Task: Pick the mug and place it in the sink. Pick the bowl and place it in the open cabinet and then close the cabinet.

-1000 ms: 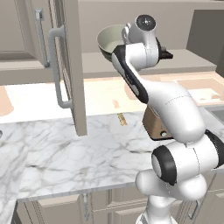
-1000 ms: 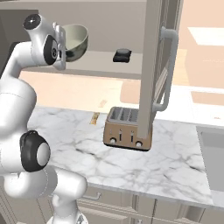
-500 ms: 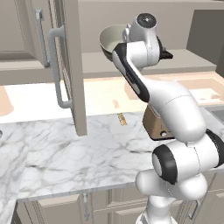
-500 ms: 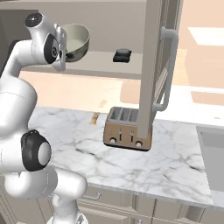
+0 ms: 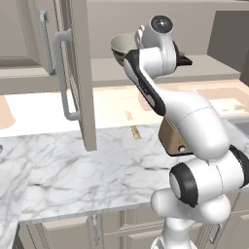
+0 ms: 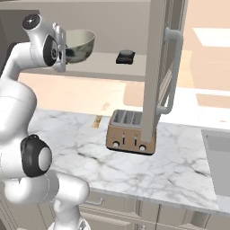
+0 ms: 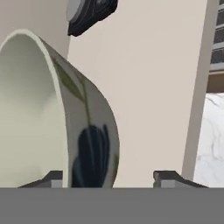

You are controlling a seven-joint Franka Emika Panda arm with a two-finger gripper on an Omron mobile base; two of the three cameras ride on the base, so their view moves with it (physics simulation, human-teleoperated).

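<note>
The arm [image 5: 194, 116] is glossy white with rounded, bulbous links and dark grey rings at its joints; beside the toaster [image 6: 131, 131], one joint cap shows pale grey.

In my right base view the bowl [image 6: 81, 45] sits upper left of the frame, just above the cabinet shelf [image 6: 103, 63], with a small gadget [image 6: 125, 56] lying on the shelf to its right. The open cabinet door [image 6: 157, 67] hangs right of centre, its handle [image 6: 173, 72] on its right face. Below, the toaster [image 6: 131, 132] stands on the counter [image 6: 179, 166] at mid frame, partly behind the door's lower edge. The sink [image 6: 220, 161] lies at the right edge. In my left base view the door [image 5: 80, 73] is left of the bowl [image 5: 121, 46].
</note>
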